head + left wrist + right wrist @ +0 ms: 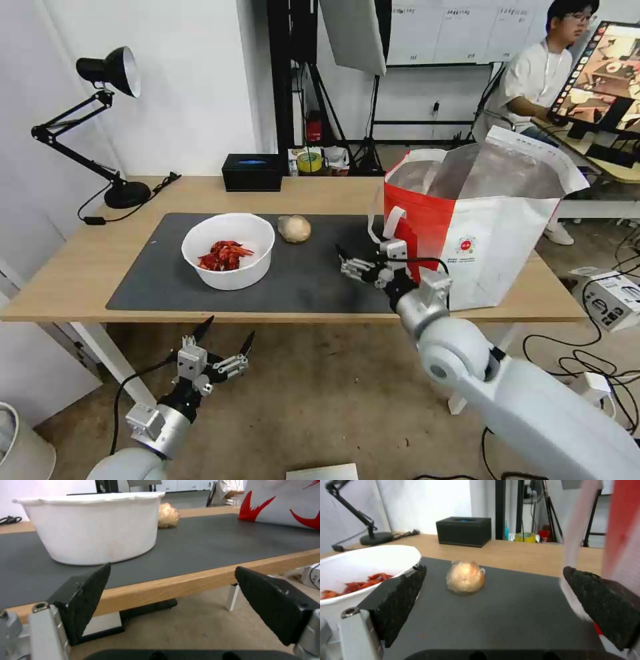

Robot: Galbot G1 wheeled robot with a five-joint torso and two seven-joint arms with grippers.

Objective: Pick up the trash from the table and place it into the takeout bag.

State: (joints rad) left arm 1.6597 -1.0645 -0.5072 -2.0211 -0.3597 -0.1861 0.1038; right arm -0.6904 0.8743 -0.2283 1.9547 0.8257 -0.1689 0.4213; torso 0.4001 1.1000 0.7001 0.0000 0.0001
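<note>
On the table's (73, 273) dark grey mat (307, 283) stands a white bowl (228, 250) of red crayfish shells, with a beige lump (294, 228) to its right. At the right end stands the tall red-and-white takeout bag (487, 227), its mouth open. My right gripper (344, 261) hovers open over the mat, beside the bag's handle and short of the lump (465, 577). The bowl (363, 562) lies off to one side of it. Open too, my left gripper (229, 333) hangs in front of the table's front edge, facing the bowl (93, 527).
A black desk lamp (110, 73) with its cord stands at the back left, and a black box (252, 172) at the back middle. The mat between bowl and bag is bare but for the beige lump. Cables and a white box (617, 297) lie on the floor at right.
</note>
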